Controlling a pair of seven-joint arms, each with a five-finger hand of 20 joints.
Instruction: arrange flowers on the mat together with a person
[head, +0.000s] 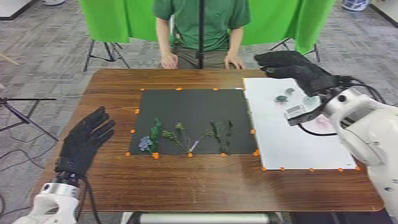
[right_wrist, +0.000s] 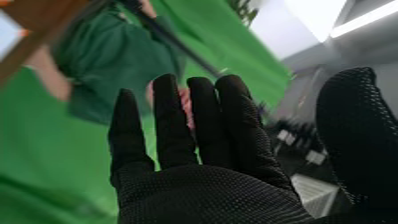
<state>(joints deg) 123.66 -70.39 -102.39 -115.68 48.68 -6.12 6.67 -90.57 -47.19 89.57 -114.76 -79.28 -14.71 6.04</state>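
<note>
The robot's left hand (head: 83, 139) hovers over the table's left side, fingers long and relaxed, holding nothing. The right hand (head: 293, 68) hangs over the far right, fingers straight, thumb held wide, empty. Along the near part of the dark mat (head: 191, 107) lie a bluish flower (head: 145, 144) at left, green sprigs (head: 180, 134) mid-mat, and dark stems (head: 222, 136) at right, hard to make out. Small grey-green blooms (head: 282, 98) lie on the white sheet (head: 298, 155), partly hidden by the right arm.
</note>
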